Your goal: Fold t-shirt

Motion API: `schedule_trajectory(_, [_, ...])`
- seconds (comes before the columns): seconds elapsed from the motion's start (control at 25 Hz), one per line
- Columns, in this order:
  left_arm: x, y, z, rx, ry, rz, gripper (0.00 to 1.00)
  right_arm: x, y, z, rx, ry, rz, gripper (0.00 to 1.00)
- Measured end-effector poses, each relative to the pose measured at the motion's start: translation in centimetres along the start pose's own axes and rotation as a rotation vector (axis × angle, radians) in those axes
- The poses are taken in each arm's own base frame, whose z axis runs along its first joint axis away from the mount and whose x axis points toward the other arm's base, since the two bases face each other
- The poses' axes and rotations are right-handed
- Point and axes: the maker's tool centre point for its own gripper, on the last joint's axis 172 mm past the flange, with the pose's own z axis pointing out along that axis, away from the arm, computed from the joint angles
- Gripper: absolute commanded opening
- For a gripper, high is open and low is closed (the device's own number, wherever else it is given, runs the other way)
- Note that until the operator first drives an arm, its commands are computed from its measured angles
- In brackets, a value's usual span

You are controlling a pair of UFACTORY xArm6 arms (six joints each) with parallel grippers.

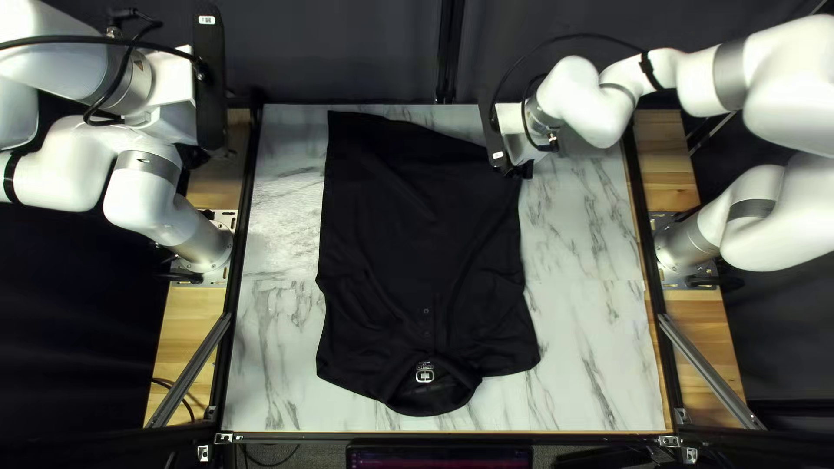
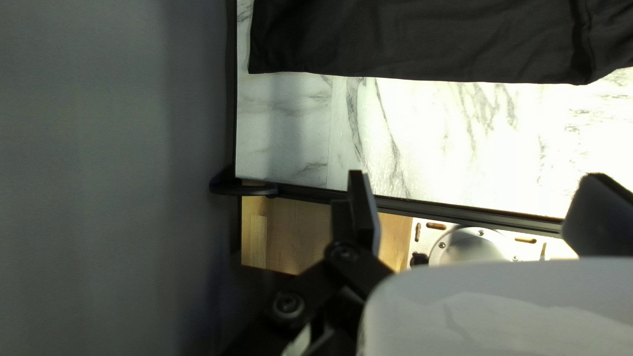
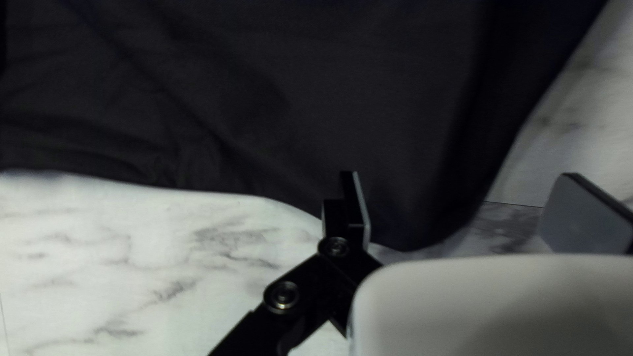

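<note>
One t-shirt (image 1: 421, 217), two arms (image 1: 699, 82)

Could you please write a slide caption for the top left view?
A black T-shirt lies spread on a marbled table, its collar toward the near edge.

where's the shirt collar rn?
In the top left view, the collar is at the bottom, near the middle, close to the near table edge, with the pale label inside it.

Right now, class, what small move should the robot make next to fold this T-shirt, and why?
Probably ease the right tool down slightly and close it on the hem corner of the T-shirt: its fingers stand wide apart, that corner shows between them, and the shirt lies spread out, unfolded.
</note>
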Motion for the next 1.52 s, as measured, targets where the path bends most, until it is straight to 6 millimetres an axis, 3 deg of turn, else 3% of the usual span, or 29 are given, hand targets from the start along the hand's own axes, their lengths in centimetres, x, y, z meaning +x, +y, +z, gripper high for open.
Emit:
schedule_trajectory(0.16, [0.0,0.0,0.0,0.000,0.000,0.000,1.00,-0.1,0.1,1.3,0.022,-0.017,0.025,1.00])
schedule_trajectory(0.24, [0.0,0.0,0.0,0.000,0.000,0.000,1.00,-0.1,0.2,1.8,0.036,-0.027,0.030,0.92])
schedule_trajectory(0.32, [0.0,0.0,0.0,0.000,0.000,0.000,1.00,-0.1,0.3,2.2,0.050,-0.037,0.033,0.75])
schedule_trajectory(0.36, [0.0,0.0,0.0,0.000,0.000,0.000,1.00,-0.1,0.4,2.4,0.055,-0.042,0.034,0.72])
schedule_trajectory(0.4, [0.0,0.0,0.0,0.000,0.000,0.000,1.00,-0.2,0.5,2.6,0.059,-0.046,0.035,0.60])
schedule_trajectory(0.44, [0.0,0.0,0.0,0.000,0.000,0.000,1.00,-0.2,0.6,2.8,0.063,-0.050,0.036,0.55])
schedule_trajectory(0.48, [0.0,0.0,0.0,0.000,0.000,0.000,1.00,-0.3,0.7,3.0,0.067,-0.054,0.037,0.07])
schedule_trajectory(0.52, [0.0,0.0,0.0,0.000,0.000,0.000,1.00,-0.4,0.8,3.1,0.071,-0.056,0.038,0.02])
schedule_trajectory(1.08, [0.0,0.0,0.0,0.000,0.000,0.000,1.00,0.0,0.6,2.9,0.079,-0.056,0.028,0.00])
schedule_trajectory(1.52, [0.0,0.0,0.0,0.000,0.000,0.000,1.00,2.7,-3.7,1.2,-0.045,-0.020,-0.044,0.00])
